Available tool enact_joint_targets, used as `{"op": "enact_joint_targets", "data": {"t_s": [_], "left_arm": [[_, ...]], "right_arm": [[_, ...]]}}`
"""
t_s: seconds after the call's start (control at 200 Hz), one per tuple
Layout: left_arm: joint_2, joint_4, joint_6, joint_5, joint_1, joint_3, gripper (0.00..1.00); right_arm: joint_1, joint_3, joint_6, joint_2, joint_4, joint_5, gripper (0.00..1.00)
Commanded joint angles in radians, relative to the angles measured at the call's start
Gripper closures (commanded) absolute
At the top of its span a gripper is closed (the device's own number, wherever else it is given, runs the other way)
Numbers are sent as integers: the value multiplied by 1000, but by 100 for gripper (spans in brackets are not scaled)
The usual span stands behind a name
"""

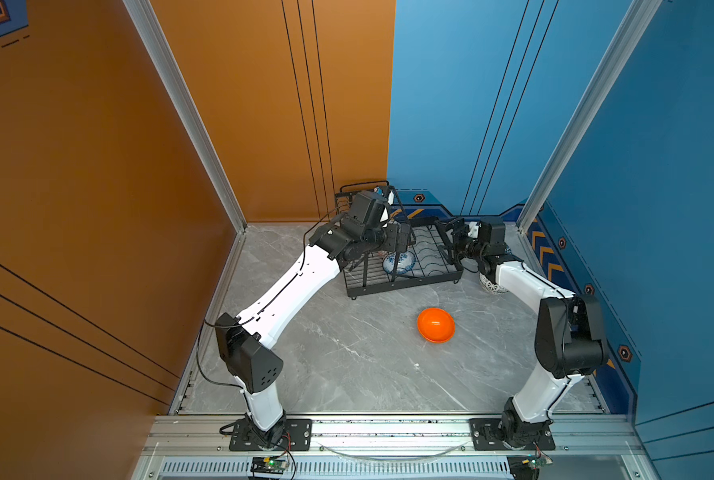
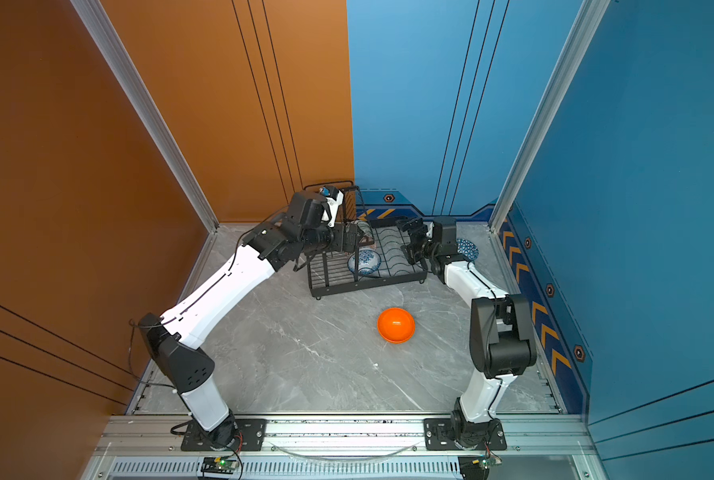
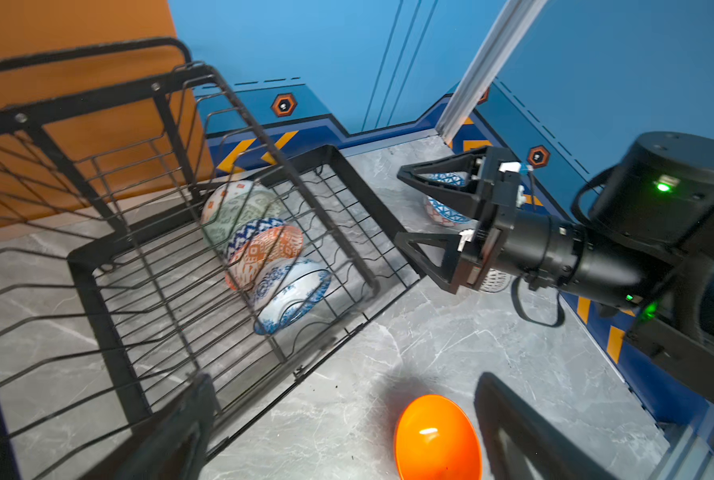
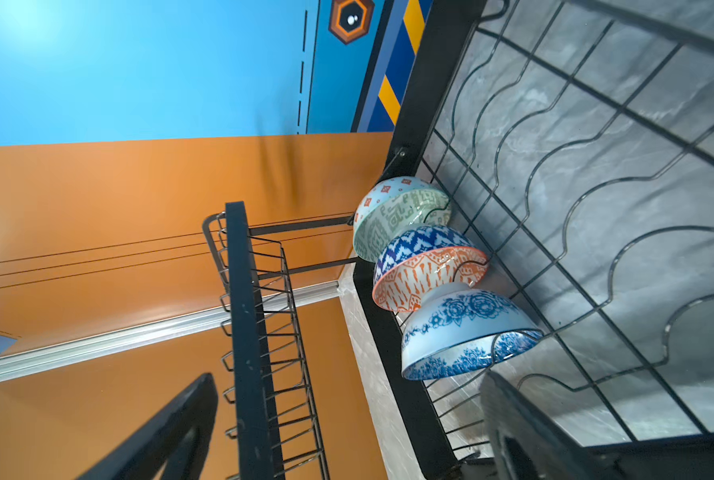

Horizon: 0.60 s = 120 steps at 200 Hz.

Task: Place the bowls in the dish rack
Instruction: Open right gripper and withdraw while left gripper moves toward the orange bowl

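Right claw (image 3: 398, 207) and left claw (image 3: 340, 386) gape empty, the lattice bowl (image 1: 487, 285) mostly hidden behind the right arm (image 1: 521, 284)

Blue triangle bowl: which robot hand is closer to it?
Right. The right gripper is close beside the blue triangle bowl; the left gripper is farther, across the dish rack.

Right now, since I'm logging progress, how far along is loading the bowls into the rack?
Done: three bowls stand in the dish rack: the pale green bowl, the orange-white bowl and the blue floral bowl. In hand: nothing; the left gripper and right gripper are both open and empty. Left: the plain orange bowl on the table, plus the triangle-pattern bowl and lattice bowl beside the right arm.
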Motion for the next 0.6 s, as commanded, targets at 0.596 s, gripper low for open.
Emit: {"op": "enact_joint_targets", "data": {"t_s": [0.596], "left_arm": [[84,-73,30,-36,-207,-171,2]], "right_arm": [[-217,-156,-158,-354,-280,-10,0]]}}
